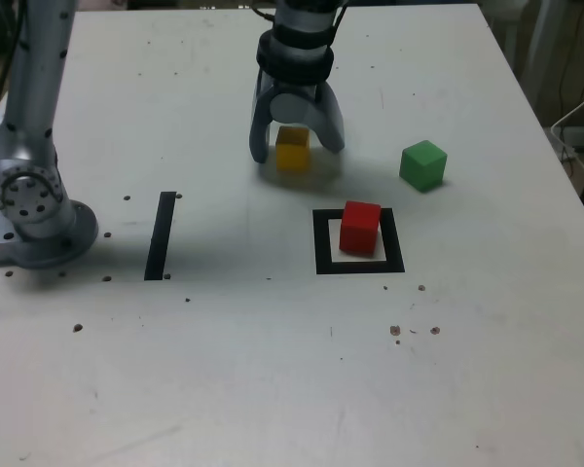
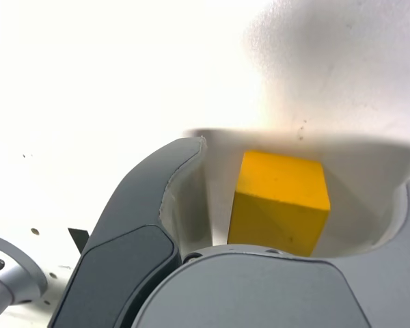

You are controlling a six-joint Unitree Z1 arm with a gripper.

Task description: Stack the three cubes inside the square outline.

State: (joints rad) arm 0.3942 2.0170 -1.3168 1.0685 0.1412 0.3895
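Cubes: three on the white table [image 1: 224, 350] — red cube [image 1: 359, 230], yellow cube [image 1: 293, 150], green cube [image 1: 424, 165], all separate.
Table: spans most of the exterior view, its pale top marked by scattered dark specks [image 1: 78, 328].
Arm: its base [image 1: 41, 229] stands at the exterior view's left; a grey link rises out of the picture, and the wrist end comes down from the top edge.
Gripper [image 1: 298, 151]: spread, one finger on each side of the yellow cube, with gaps between cube and fingers — nothing pinched.
Square outline [image 1: 394, 240]: black tape around a white centre, towards the exterior view's right.
Tape strip [image 1: 161, 236]: straight and black, between the arm's base and the outline.
Red cube: inside the outline, about midway between its left and right sides in the exterior view.
Green cube: outside the outline, beyond its upper right corner in the exterior view.
Yellow cube: also outside, between the open fingers, on the table.
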